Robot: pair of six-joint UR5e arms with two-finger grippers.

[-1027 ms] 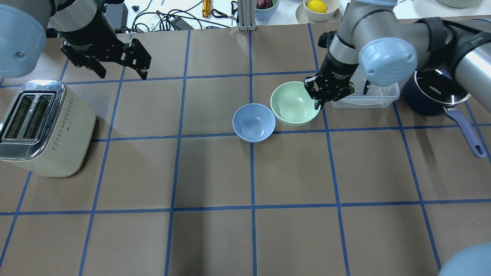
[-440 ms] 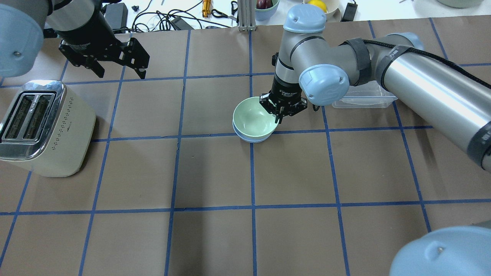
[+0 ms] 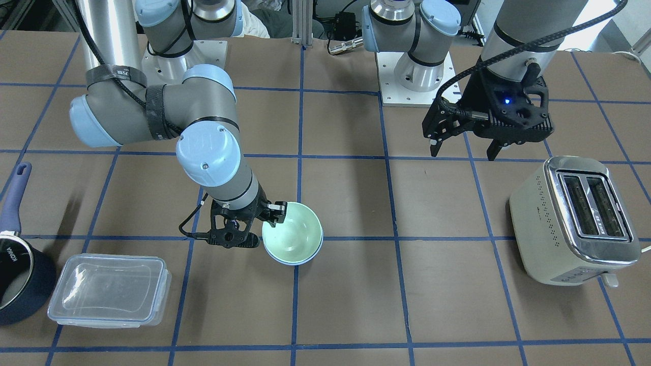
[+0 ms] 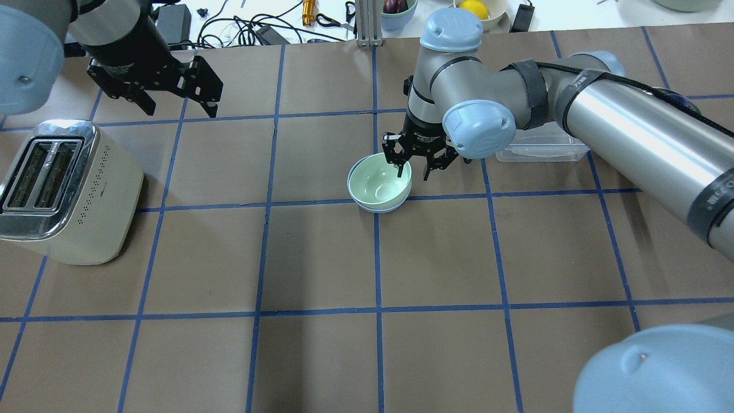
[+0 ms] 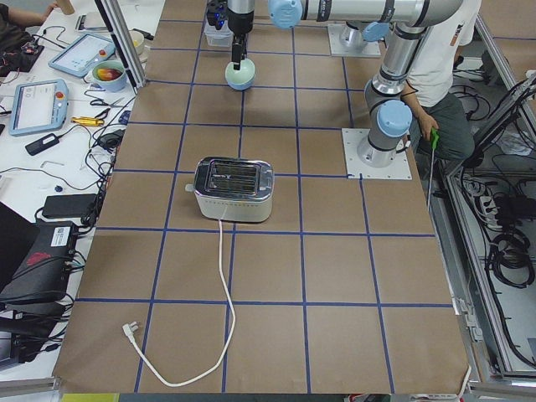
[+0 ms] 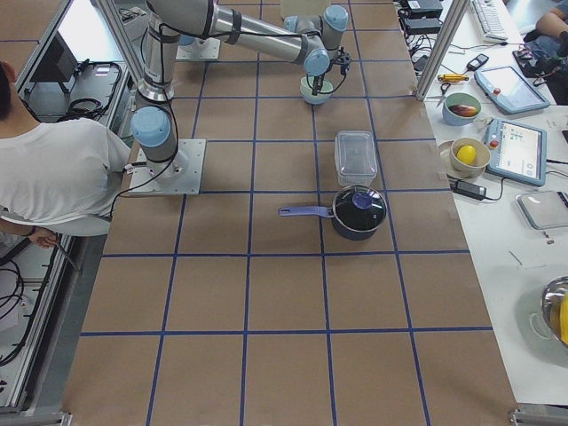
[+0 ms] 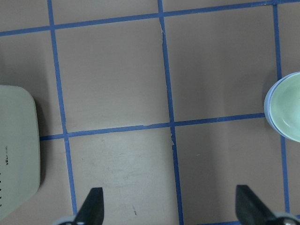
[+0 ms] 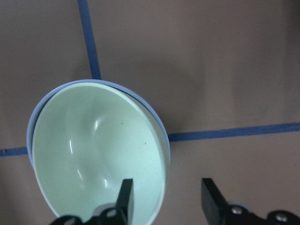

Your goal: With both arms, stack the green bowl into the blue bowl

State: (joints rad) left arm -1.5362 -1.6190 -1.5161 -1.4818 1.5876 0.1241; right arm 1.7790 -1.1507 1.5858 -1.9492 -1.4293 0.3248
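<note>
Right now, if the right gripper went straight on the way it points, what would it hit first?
Probably the green bowl: the right gripper is open astride its rim, one finger over the inner wall, the other outside over the table. How near the wall is unclear.

Green bowl [image 4: 378,182] inside blue bowl [image 4: 381,210]

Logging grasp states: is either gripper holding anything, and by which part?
Nothing is held. The right gripper is open, straddling the rim of the green bowl without clamping it; that bowl sits in the blue bowl. The left gripper is open and empty.
</note>
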